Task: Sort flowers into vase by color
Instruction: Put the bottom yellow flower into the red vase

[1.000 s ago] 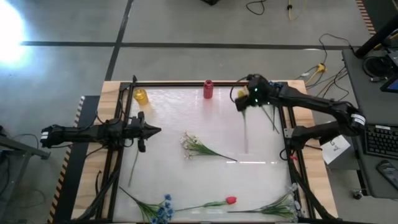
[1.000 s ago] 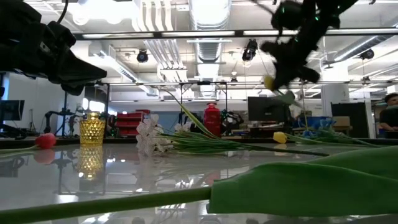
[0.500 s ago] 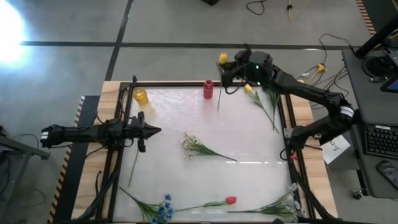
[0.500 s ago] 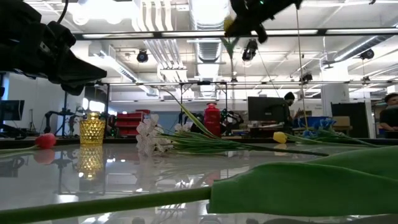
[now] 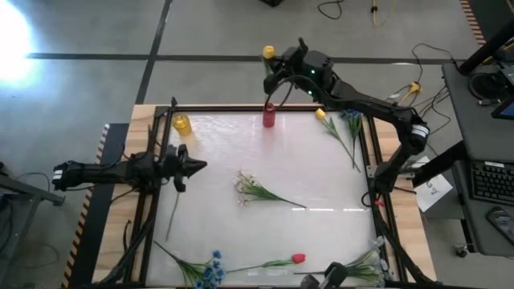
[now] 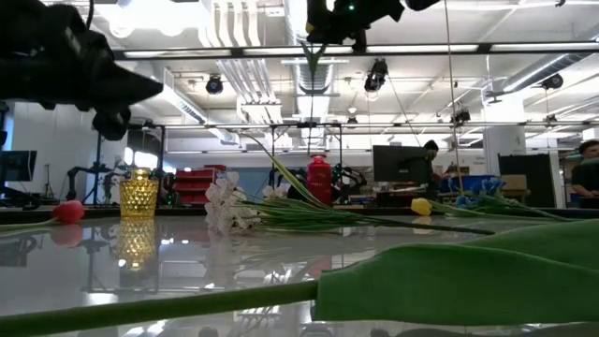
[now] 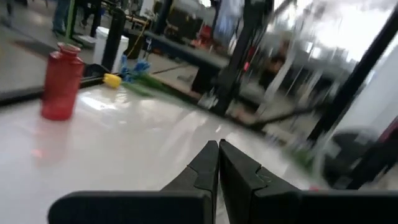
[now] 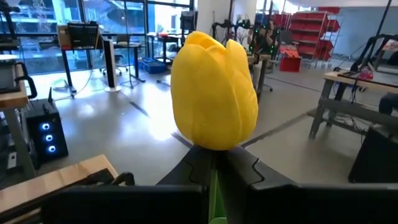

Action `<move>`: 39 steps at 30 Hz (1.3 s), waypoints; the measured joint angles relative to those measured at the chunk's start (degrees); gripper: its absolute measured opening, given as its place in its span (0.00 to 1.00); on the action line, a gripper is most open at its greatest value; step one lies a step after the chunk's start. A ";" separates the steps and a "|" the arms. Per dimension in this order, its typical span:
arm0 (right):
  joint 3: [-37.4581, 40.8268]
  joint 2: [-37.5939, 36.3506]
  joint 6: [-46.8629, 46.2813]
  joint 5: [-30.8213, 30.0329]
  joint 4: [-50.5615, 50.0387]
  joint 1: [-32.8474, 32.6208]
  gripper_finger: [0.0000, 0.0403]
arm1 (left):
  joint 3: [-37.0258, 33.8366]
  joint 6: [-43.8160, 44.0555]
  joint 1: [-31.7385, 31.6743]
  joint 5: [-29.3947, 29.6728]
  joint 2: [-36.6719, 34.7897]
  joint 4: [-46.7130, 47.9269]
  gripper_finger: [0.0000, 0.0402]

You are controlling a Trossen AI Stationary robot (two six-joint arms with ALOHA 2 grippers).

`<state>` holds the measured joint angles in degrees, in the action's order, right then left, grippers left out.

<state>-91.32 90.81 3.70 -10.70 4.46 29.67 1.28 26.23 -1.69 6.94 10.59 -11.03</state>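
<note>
When you look down from above, your right tool (image 5: 277, 68) has swung the yellow tulip with the long green stem (image 5: 267, 54) from near the bench's right side to above the red plastic vase (image 5: 269, 115), not the yellow glass vase (image 5: 182, 124), so steer left.

From bench height, it has slid left.

Your left tool (image 7: 217, 163) is pinched together, holding nothing.

Your right wrist shows the tool clamped below the tulip's head.
</note>
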 joint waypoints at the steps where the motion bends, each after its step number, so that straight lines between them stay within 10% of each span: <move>1: -0.24 0.08 -0.02 0.00 0.10 0.00 0.03 | 0.00 1.94 0.00 0.00 0.00 -1.17 0.00; 23: -0.38 2.80 2.22 -2.89 -2.90 0.11 0.03 | 0.62 9.41 0.00 2.58 0.97 -15.46 0.00; 39: -0.43 3.18 -10.00 -2.37 -24.60 -0.22 0.33 | 40.93 -12.23 -0.04 22.15 19.03 32.12 0.01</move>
<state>-91.75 93.98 -6.29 -13.07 -20.14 29.46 42.21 14.00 -1.74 29.09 29.62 21.09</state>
